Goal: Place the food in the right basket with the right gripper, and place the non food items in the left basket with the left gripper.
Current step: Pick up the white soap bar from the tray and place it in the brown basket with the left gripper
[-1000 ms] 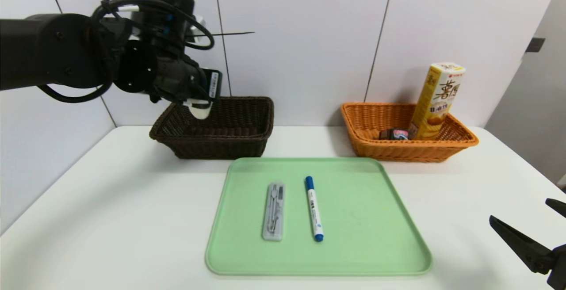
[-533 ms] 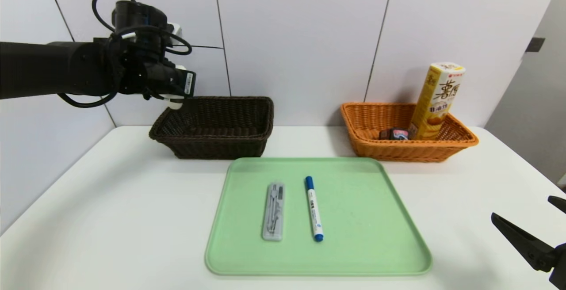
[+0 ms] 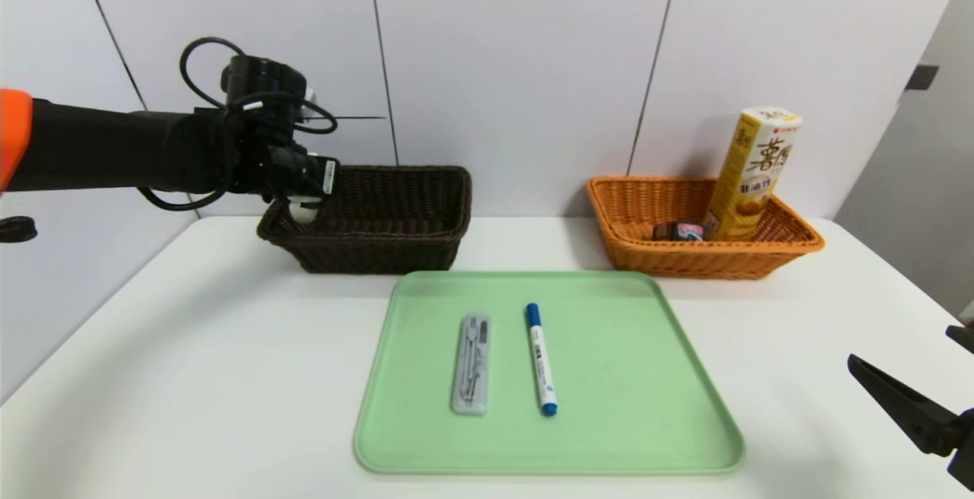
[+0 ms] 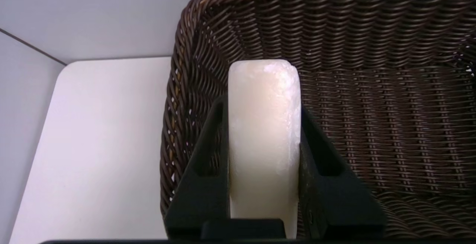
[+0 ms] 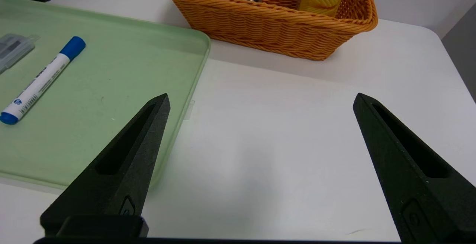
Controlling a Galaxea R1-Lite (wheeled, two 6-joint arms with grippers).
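In the upper left of the head view, the left gripper (image 4: 264,136) is at the left end of the dark basket (image 3: 365,248), its jaws clamped on the white block (image 4: 264,125) from both sides. The left wrist view shows the block between them, with the woven inside of the basket behind it. I cannot tell whether the block touches the basket.

The green tray (image 3: 609,438) lies on the white tabletop (image 3: 228,377), across the lower middle of the head view. On it are two things, side by side and apart: the clear case (image 3: 471,366), with metal drawing tools inside, and the marker (image 3: 541,362), white with blue ends, to the right of the case.

At the right of the head view, beyond the tray, the orange basket (image 3: 685,259) holds the food: the yellow carton (image 3: 749,179), which stands leaning and rises well above the rim, and the black packet (image 3: 677,231), low in the basket just to the left of the carton.

The right gripper (image 5: 261,95) is at the lower right edge of the head view, over the tabletop to the right of the tray. Its jaws are wide apart, with nothing between them.
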